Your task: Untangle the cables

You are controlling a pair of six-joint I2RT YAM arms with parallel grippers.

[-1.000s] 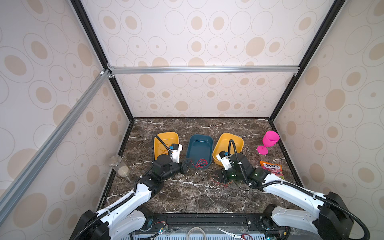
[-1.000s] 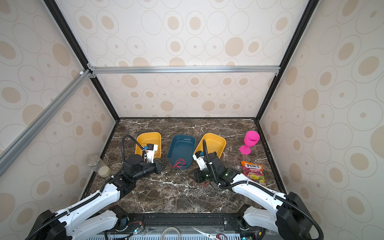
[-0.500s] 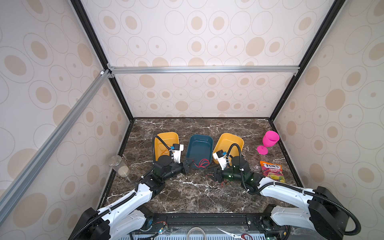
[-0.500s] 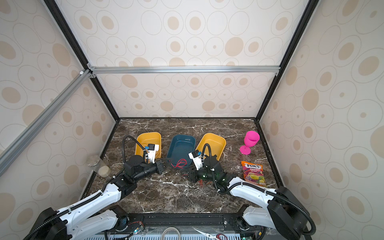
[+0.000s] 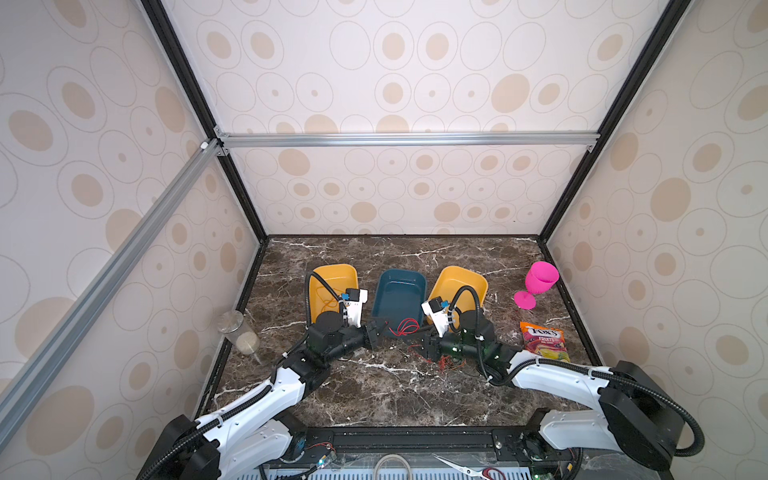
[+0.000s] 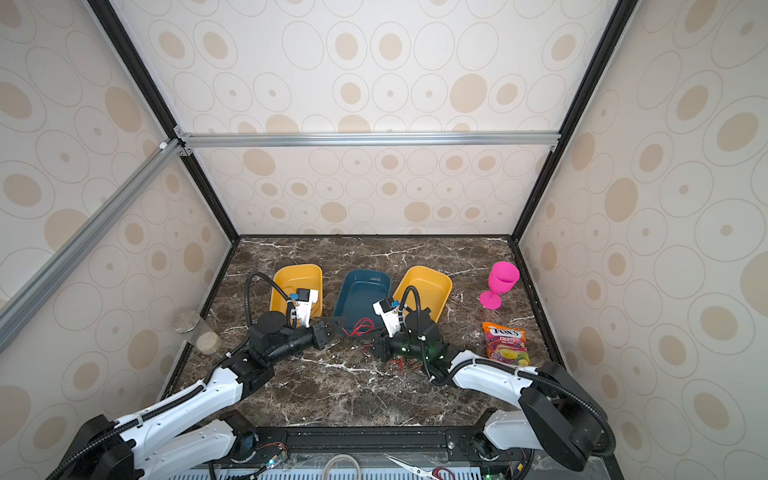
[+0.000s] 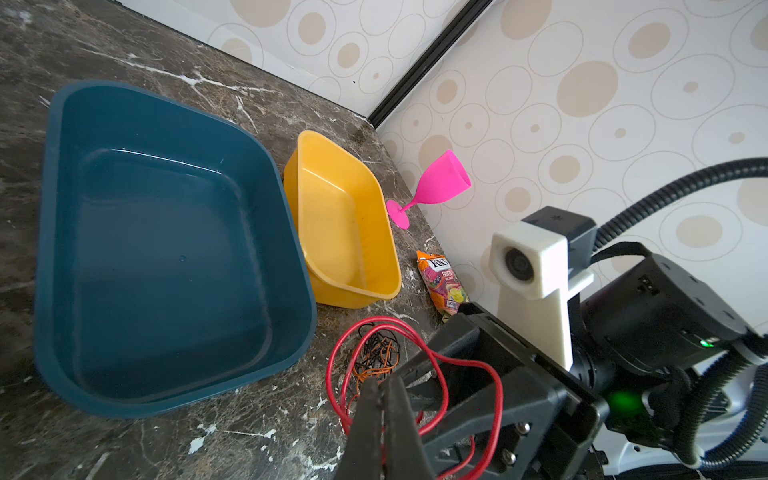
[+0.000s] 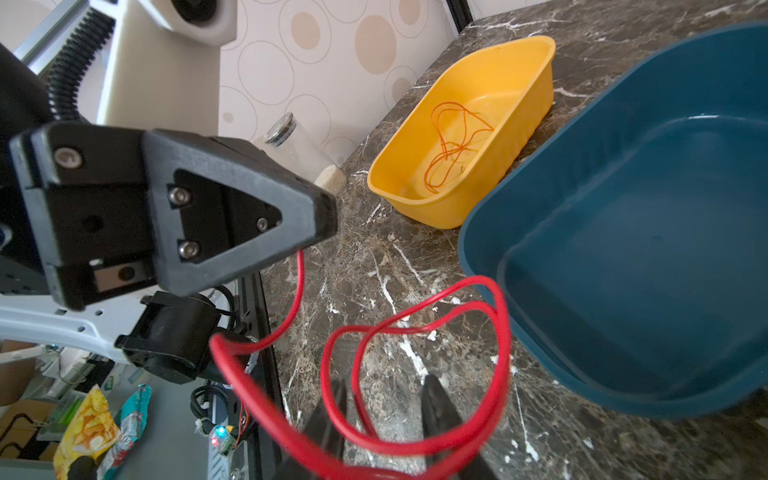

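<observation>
left gripper [image 7: 381, 386] raised, pinching red cable [image 8: 249, 392], right gripper [image 8: 386, 384] facing it, jaws apart

In a top view, a blue tray [image 5: 417, 279] sits on the marble table [image 5: 374, 395], with a yellow tray [image 5: 332, 272] at its 9 o'clock holding a thin orange cable [image 5: 327, 297], a second yellow tray [image 5: 471, 281] at its 3 o'clock, and a pink goblet [image 5: 539, 282] beyond it. The left gripper [image 5: 380, 329], jaws together, is at the blue tray's 7 o'clock corner. A red cable [image 5: 402, 328] loops from its tip across the tray's 6 o'clock wall toward the right gripper [image 5: 423, 343] at 5 o'clock, beside a small tangle of strands [image 5: 448, 364] on the marble.
</observation>
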